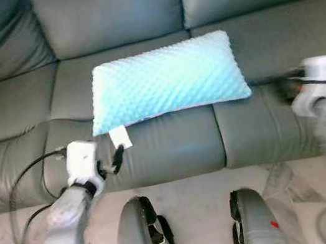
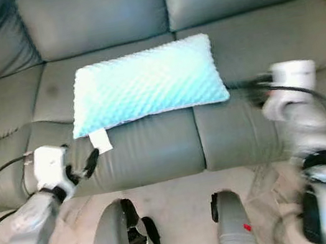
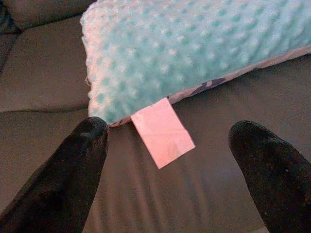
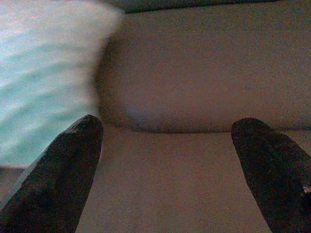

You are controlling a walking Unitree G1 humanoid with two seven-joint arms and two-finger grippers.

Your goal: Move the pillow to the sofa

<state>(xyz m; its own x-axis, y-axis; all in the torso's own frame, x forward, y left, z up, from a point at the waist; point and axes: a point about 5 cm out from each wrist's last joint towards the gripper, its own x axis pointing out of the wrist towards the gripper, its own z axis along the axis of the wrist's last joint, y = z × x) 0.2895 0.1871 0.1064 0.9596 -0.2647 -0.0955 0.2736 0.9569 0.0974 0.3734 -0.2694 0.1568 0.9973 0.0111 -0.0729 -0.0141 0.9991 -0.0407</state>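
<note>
Your pillow (image 1: 166,81), pale blue and dimpled, lies flat on the sofa (image 1: 262,41), its tag (image 3: 162,132) overhanging the seat's front edge. Both tools, left tool (image 3: 170,160) and right tool (image 4: 170,170), are spread and apart from it, with bare seat on either side.

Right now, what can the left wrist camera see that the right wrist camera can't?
The left wrist view has the pillow's white tag hanging off its corner onto the sofa seat, and the bumpy dots on the pillow look sharp. The left gripper is open, with the tag between its fingers.

The right wrist view has a blurry edge of the pillow to one side and mostly bare grey sofa beyond the open right gripper.

Both show two black fingers spread apart, the light blue pillow and the grey sofa, and neither gripper holds anything.
</note>
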